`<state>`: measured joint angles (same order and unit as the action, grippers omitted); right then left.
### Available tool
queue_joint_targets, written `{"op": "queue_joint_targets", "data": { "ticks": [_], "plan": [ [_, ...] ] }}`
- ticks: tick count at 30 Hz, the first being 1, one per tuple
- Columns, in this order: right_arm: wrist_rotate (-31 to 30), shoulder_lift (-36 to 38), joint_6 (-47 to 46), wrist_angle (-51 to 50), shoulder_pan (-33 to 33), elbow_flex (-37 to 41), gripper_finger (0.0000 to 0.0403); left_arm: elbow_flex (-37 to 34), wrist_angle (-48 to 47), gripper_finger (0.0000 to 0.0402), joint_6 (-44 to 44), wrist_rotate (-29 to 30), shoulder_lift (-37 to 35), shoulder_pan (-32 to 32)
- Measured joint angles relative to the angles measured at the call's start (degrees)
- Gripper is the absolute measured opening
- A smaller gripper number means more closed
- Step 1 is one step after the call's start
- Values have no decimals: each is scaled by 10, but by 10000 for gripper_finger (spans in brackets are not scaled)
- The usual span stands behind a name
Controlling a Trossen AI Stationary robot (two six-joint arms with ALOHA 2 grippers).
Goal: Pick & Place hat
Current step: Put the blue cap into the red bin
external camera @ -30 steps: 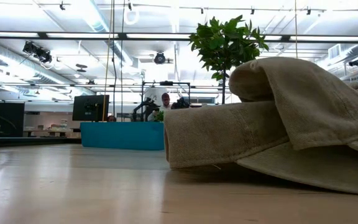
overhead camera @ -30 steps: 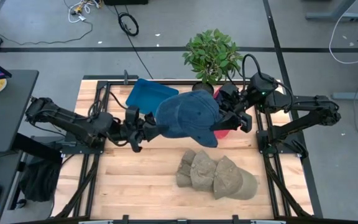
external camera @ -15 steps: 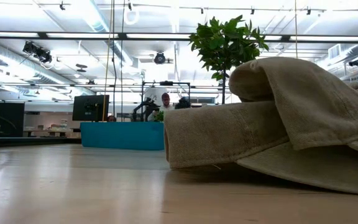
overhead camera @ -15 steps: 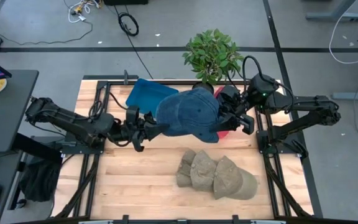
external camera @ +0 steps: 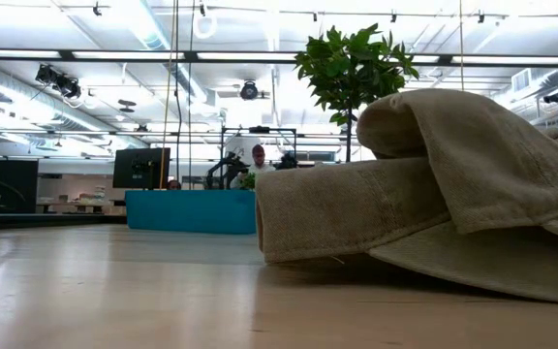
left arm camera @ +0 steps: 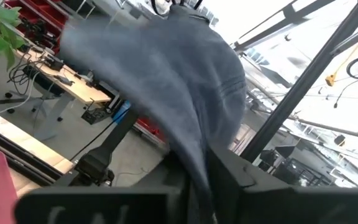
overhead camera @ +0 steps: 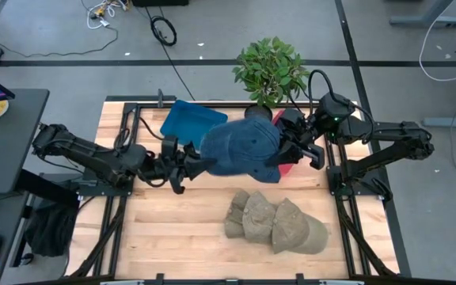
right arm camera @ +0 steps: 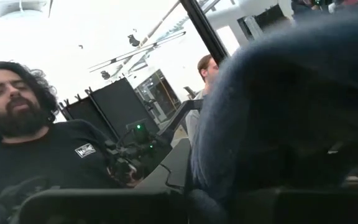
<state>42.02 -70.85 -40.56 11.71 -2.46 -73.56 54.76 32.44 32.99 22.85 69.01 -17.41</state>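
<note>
Here we are holding the blue hat [overhead camera: 240, 146] up between both arms, above the far half of the tabletop [overhead camera: 180, 222]. Our left gripper [overhead camera: 190, 166] is pinching the hat's left edge; in the left wrist view the blue cloth is running down into the narrow gap between the fingers [left arm camera: 225, 171], so we are judging them closed on it. Our right gripper [overhead camera: 295, 146] is sitting at the hat's right side, close by a red thing [overhead camera: 285, 168] that is peeking out below the brim. The right wrist view is showing blue cloth filling the space just ahead of the fingers, but we cannot tell whether they are actually clamped on it.

The hat is lying crosswise, its long axis running from one gripper to the other, with the brim drooping toward the near right. Both grippers are equally near, one at each end. Behind the hat a blue tray [overhead camera: 182, 120] and a potted plant [overhead camera: 269, 70] are standing at the far edge, and tan hats [overhead camera: 274, 223] are lying in a pile on the near side, well apart from what we are carrying. A person [right arm camera: 48, 155] is showing in the room beyond.
</note>
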Motion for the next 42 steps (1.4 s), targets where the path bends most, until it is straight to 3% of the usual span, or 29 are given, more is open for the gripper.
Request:
{"op": "queue_joint_targets", "data": {
  "ticks": [6,12,17,25,32,36,42],
  "plan": [
    [2,7,-16,-25,-14,0,29,0,-3,141,-58,0,0,-1],
    [7,47,-10,-115,-32,0,29,1,-45,226,-68,-1,0,-1],
    [11,92,-8,-193,-46,-1,29,1,-73,271,-67,-6,0,-1],
    [-2,153,40,-411,-56,-1,29,1,-87,282,-67,-7,-1,-1],
    [-107,174,154,-641,-71,-1,29,1,-99,282,-66,-7,-1,-1],
    [-170,162,222,-693,-87,-1,29,1,-102,282,-66,-7,-1,-1],
    [-192,128,321,-712,-108,-1,29,1,-102,282,-66,-7,-1,-1]
  ]
}}
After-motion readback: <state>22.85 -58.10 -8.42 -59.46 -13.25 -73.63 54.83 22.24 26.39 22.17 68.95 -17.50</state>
